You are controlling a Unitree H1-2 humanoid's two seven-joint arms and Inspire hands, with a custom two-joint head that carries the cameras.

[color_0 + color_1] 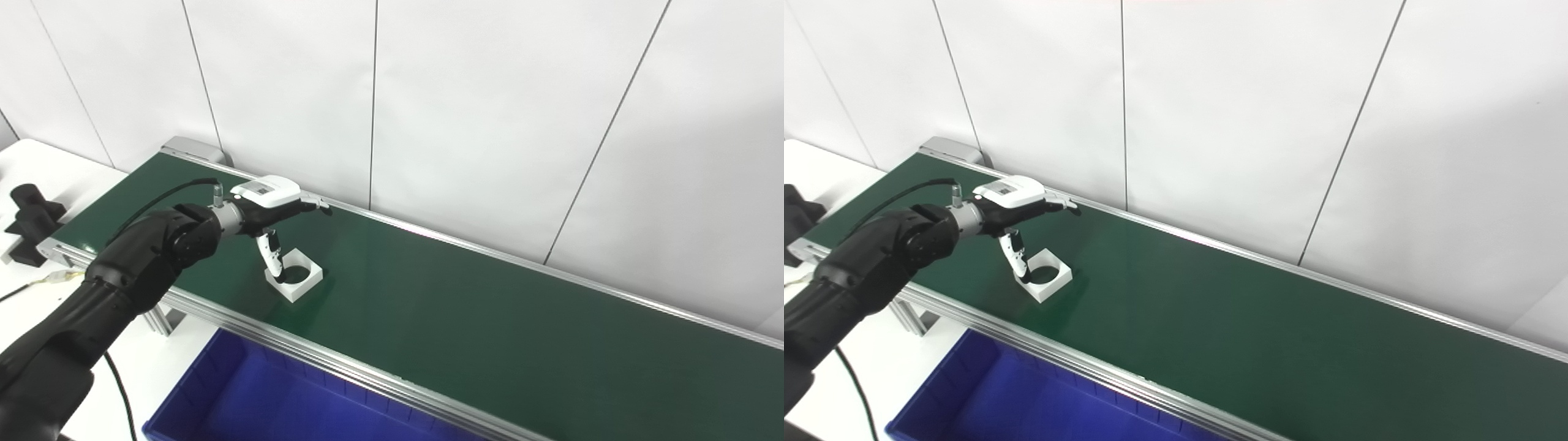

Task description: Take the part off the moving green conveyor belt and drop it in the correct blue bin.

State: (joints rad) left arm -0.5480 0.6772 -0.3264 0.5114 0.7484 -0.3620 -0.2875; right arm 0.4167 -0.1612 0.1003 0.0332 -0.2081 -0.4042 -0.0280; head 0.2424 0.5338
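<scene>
A white square part with a round hole [296, 274] lies on the green conveyor belt [465, 318], also seen in the right eye view [1046, 275]. My left hand [272, 208] hovers just above and to the left of the part. It is open, with its fingers stretched out over the belt and its thumb hanging down against the part's near-left corner. The hand holds nothing. The right hand is not in view. A blue bin [202, 398] stands below the belt's near edge.
An aluminium rail [343, 367] borders the belt's near side, another runs along the far side under a white panelled wall. A black object [29, 223] stands on the white table at the left. A black cable [119, 392] hangs from my left arm.
</scene>
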